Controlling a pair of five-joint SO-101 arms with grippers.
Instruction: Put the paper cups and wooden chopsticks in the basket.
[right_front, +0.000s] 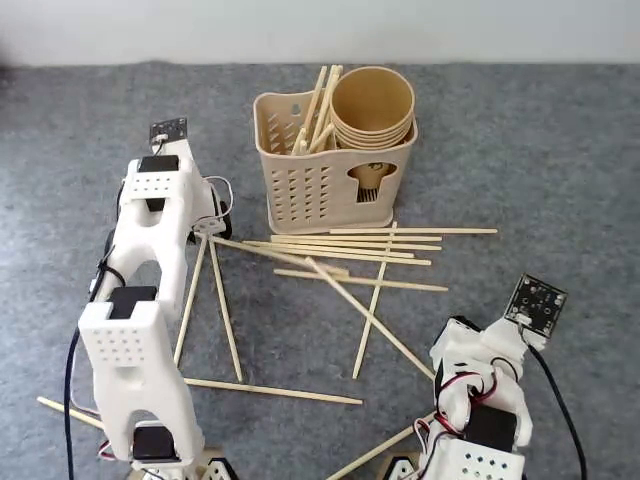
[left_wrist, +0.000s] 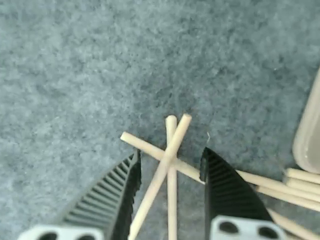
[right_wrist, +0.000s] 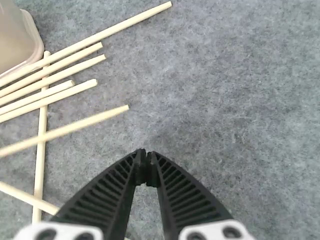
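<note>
Left end effector (left_wrist: 170, 154) spread, right end effector (right_wrist: 146, 156) pressed together, above grey carpet (right_front: 560, 150).

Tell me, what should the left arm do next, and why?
Probably close the left gripper: it is open and straddles the crossed wooden chopsticks, so shutting should pinch them, ready to lift toward the basket.

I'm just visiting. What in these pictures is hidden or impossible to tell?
- High view: cups are nested in the basket, only rims showing, so their number is unclear.
- High view: the basket wall hides the lower ends of the upright chopsticks.
- Left wrist view: the crossed chopsticks run off the edge between the open jaws.
- Right wrist view: the edge cuts off all but a corner of the basket.
</note>
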